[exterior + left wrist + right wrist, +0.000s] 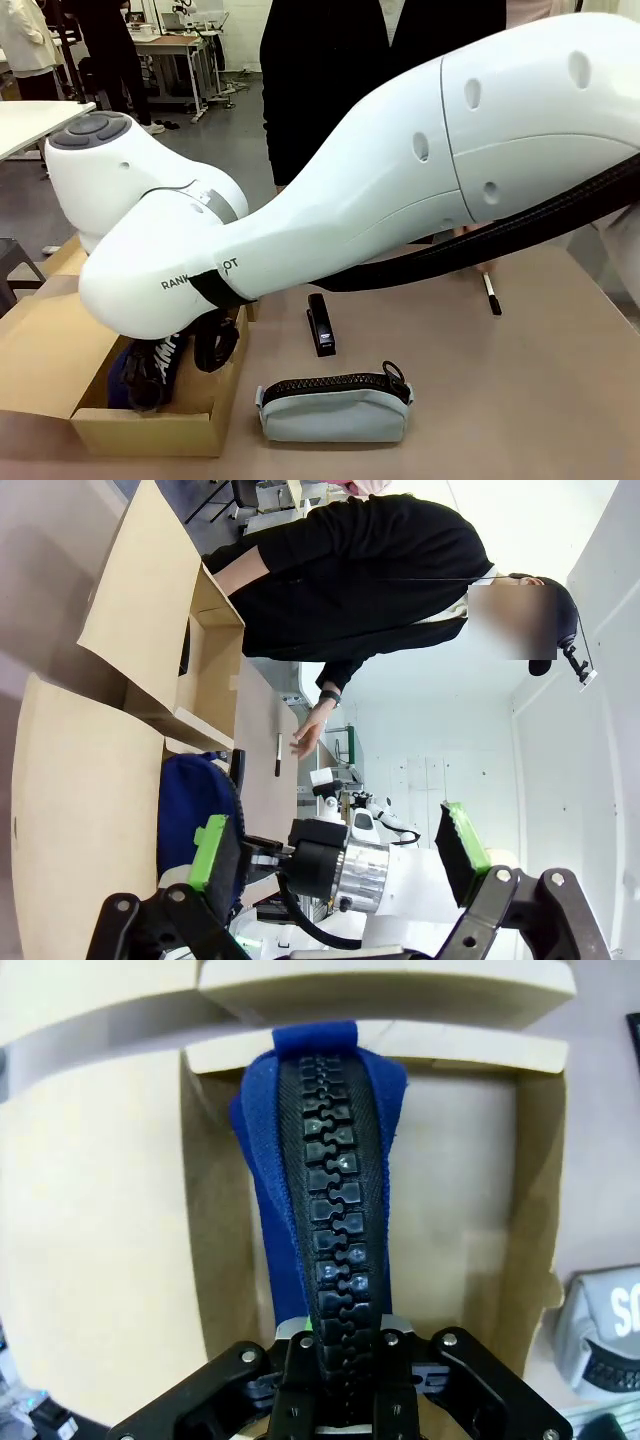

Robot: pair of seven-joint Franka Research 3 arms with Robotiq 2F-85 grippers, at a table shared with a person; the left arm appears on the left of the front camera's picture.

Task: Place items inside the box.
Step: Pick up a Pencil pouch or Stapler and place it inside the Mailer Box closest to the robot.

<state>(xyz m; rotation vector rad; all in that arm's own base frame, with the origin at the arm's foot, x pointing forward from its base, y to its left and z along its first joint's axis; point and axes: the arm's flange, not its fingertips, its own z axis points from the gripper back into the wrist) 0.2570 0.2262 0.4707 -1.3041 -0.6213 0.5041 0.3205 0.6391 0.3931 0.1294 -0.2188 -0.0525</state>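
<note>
My right arm reaches across the table to the cardboard box (150,432) at the front left. Its gripper (205,350) is down inside the box, shut on the navy blue pouch (145,368). In the right wrist view the gripper (335,1355) clamps the pouch (262,1150) along its black zipper, over the box floor (450,1210). My left gripper (335,850) hangs open and holds nothing; it looks at the box (150,630) and the navy pouch (190,810). A pale grey-blue pouch (335,412) and a black stapler (320,325) lie on the table.
A thin dark item (491,295) lies at the far right of the table, near the person's hand (310,735). The person in black stands at the far side. The box flaps (40,350) spread out to the left. The grey pouch (600,1330) lies just outside the box wall.
</note>
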